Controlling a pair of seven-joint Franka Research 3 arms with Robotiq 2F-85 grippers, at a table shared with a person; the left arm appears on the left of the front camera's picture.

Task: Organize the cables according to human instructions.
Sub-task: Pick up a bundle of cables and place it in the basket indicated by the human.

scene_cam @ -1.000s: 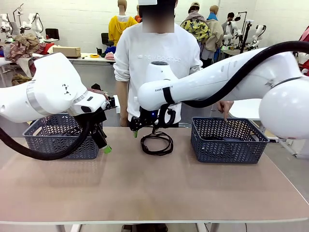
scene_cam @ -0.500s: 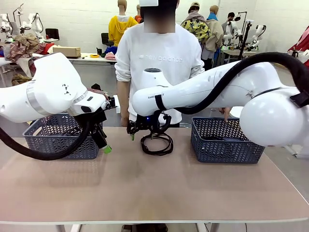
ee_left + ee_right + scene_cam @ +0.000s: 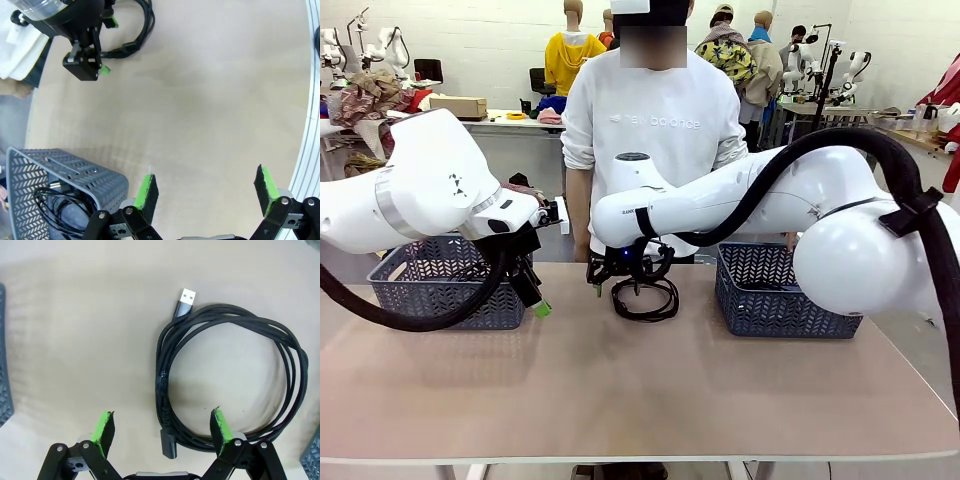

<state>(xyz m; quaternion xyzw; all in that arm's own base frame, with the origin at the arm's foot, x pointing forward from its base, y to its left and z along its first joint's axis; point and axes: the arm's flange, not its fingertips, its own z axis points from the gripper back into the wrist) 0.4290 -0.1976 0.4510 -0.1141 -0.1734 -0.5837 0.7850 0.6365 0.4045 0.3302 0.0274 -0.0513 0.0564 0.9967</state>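
Midway through the sort, by the look of it: on the wide, matte tan bench [image 3: 650, 390] sit two grey plastic baskets with herringbone-slotted walls, and the left basket [image 3: 430, 290] already has at least one thin black cord [image 3: 52, 207] loosely looped inside, seen through the open top in the left wrist view. The right basket [image 3: 785, 295] looks to hold something dark too, though what exactly is hard to make out. One coiled cable [image 3: 645, 297] is left out on the bench, at the far edge between the baskets and right in front of the person [image 3: 650, 130] in a white sweatshirt. It's a round coil of several turns with a braided, slightly fuzzy black jacket, one end finishing in a silver USB plug [image 3: 186, 299] and the other in a small black connector. The right claw [image 3: 625, 283] hangs directly over it, green pads spread wide and gripping nothing, the near side of the coil lying between the fingers in the right wrist view. The left claw [image 3: 538, 300] waits just beside the left basket, likewise wide open and empty. I'd judge this coil needs picking up and dropping into whichever basket the person indicates.
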